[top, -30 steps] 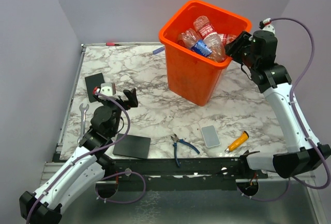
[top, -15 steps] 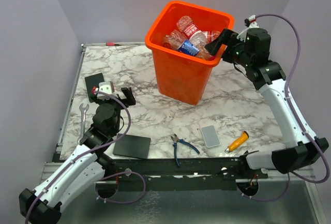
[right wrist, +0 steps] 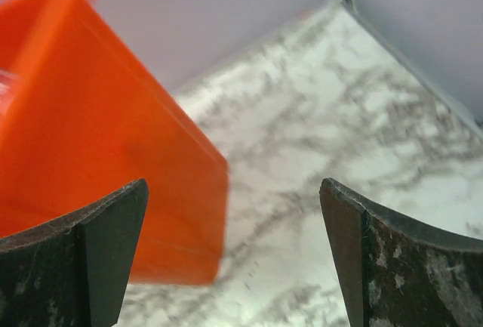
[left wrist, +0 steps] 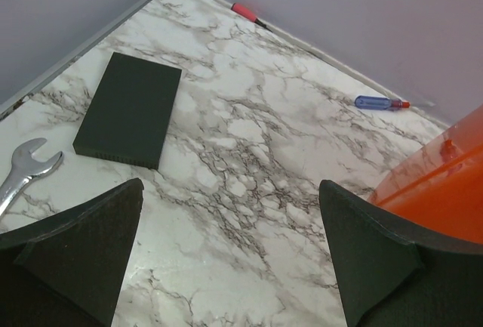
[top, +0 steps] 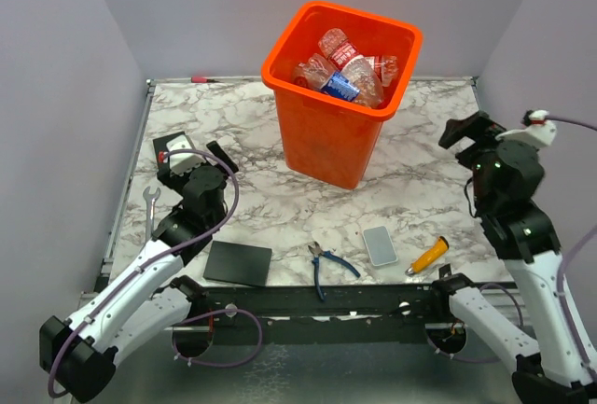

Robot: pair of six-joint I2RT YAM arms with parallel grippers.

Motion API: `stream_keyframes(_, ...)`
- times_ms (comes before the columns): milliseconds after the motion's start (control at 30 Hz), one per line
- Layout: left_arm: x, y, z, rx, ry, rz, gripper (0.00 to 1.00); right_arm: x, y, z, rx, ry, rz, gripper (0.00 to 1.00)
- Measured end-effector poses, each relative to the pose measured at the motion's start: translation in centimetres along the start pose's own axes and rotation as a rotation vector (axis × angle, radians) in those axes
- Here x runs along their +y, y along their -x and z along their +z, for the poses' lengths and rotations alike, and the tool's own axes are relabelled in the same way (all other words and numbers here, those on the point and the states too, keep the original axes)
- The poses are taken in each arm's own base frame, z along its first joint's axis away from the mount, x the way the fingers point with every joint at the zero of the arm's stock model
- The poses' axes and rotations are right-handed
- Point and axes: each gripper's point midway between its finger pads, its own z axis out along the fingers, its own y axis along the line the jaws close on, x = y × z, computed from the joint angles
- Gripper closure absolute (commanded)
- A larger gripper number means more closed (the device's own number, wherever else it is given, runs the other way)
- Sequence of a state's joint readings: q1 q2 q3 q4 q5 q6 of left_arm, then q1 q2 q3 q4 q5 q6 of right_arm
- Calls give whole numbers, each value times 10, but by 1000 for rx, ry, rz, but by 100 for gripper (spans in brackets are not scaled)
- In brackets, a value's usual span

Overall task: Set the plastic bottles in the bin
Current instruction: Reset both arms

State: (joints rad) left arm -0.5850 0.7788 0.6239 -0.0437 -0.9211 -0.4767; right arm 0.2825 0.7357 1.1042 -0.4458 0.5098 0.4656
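Note:
The orange bin (top: pixel 326 143) stands upright at the back middle of the marble table. Several plastic bottles (top: pixel 347 70) with red and blue labels lie piled inside it. My right gripper (top: pixel 474 131) hangs open to the right of the bin, well apart from it, with nothing between its fingers. In the right wrist view the bin's wall (right wrist: pixel 90 131) shows blurred at left, beyond the open right gripper (right wrist: pixel 234 251). My left gripper (top: pixel 201 160) is open and empty at the left of the table. The left wrist view has the bin's edge (left wrist: pixel 445 183) at far right, past the open gripper (left wrist: pixel 230 251).
Blue-handled pliers (top: pixel 328 264), a white flat case (top: pixel 380 245) and an orange-handled tool (top: pixel 427 256) lie near the front edge. A dark pad (top: pixel 238 263), a wrench (top: pixel 150 208) and a dark block (left wrist: pixel 130 108) are at left. A blue screwdriver (left wrist: pixel 381 103) lies by the back wall.
My right gripper opened at the bin's right rim, then drew back to the right and nearer. The bin shifted left early on. The left gripper turned slightly leftward.

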Motion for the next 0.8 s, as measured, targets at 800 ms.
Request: stream_keyframes(800,-1,-12,-2,29,42,-85,1,-53,-163,26,291,-162,20,0)
